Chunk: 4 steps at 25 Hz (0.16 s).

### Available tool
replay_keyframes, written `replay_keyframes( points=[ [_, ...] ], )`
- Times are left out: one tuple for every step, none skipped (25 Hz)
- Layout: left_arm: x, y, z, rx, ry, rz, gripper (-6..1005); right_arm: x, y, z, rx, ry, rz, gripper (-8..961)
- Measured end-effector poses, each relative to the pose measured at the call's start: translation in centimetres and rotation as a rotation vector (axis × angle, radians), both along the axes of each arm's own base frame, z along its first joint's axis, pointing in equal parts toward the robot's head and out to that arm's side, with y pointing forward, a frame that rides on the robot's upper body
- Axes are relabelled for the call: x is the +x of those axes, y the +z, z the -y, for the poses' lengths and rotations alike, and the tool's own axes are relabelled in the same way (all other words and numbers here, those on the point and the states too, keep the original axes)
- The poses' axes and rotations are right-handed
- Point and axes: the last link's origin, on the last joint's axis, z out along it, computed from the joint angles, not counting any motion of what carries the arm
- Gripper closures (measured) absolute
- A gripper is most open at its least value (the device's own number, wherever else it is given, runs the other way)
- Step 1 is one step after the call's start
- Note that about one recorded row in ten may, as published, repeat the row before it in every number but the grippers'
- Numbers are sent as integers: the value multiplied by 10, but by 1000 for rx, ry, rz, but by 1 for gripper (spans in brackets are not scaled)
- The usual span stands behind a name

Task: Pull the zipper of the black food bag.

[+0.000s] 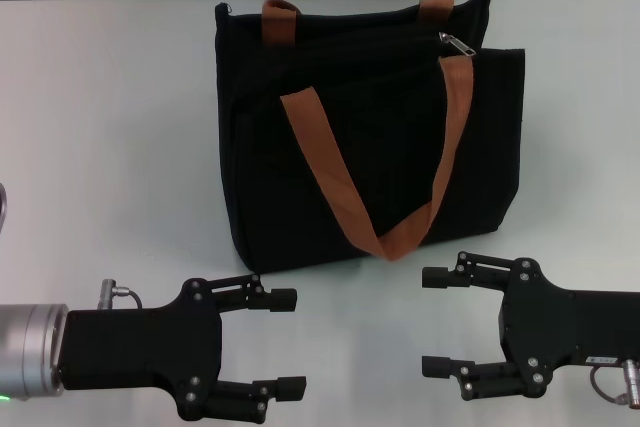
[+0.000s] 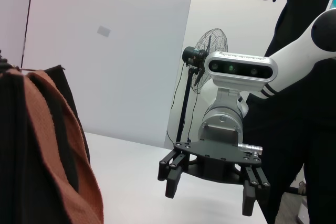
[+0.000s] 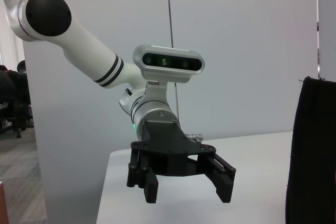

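Note:
The black food bag stands upright in the middle of the white table, and one orange-brown strap hangs down its front. The silver zipper pull lies at the bag's upper right end. My left gripper is open and empty, low in front of the bag's left corner, clear of it. My right gripper is open and empty in front of the bag's right part. The left wrist view shows the bag and the right gripper. The right wrist view shows the left gripper and the bag's edge.
The white table spreads to both sides of the bag. In the left wrist view a standing fan and a person in black are beyond the table's far side.

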Motion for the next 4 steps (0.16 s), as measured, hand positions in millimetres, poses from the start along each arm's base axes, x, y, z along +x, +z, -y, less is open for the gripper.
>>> replay_keyframes(
  points=[
    [0,0,0,0,0,0,175,0,0,0,0,0,0,144],
    [0,0,0,0,0,0,175,0,0,0,0,0,0,144],
    [0,0,0,0,0,0,175,0,0,0,1,-1,1,144],
    [0,0,0,0,0,0,175,0,0,0,1,-1,1,144]
  ],
)
